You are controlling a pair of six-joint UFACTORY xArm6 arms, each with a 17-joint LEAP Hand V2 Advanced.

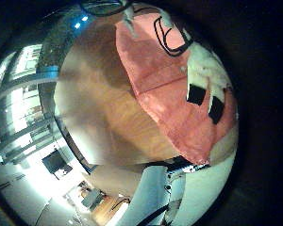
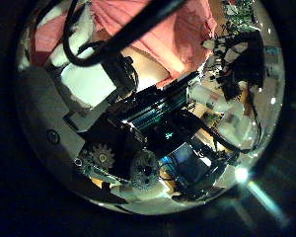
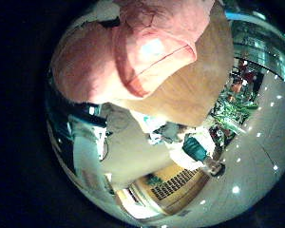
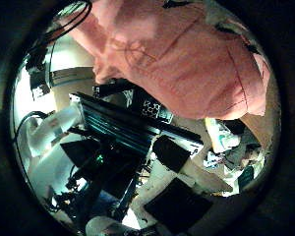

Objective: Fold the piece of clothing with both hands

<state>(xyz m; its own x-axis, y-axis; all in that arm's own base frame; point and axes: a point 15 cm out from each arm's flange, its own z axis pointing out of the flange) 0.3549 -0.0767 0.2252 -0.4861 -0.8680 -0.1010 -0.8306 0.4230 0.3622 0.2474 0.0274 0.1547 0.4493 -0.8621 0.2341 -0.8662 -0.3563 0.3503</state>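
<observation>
The piece of clothing (image 1: 170, 85) lies spread on the wooden table (image 1: 94, 94), with creases and a stitched hem. A hand of white and black parts (image 1: 206, 80) rests on the cloth near one edge; I cannot tell which hand it is or how its fingers stand. In the left thumb side view the cloth (image 2: 158, 35) lies beyond my left hand's (image 2: 138, 138) own geared body. The right palm is close over the clothing (image 3: 133, 57), where a flap lies doubled over the layer below. The cloth (image 4: 177, 59) fills much of the right thumb side view. My right hand's fingers show only in part.
Bare table (image 3: 204, 85) runs beside the clothing to its edge. A dark framed stand (image 4: 128, 123) rises at the table's side. Room furniture and windows (image 1: 28, 104) lie beyond the table.
</observation>
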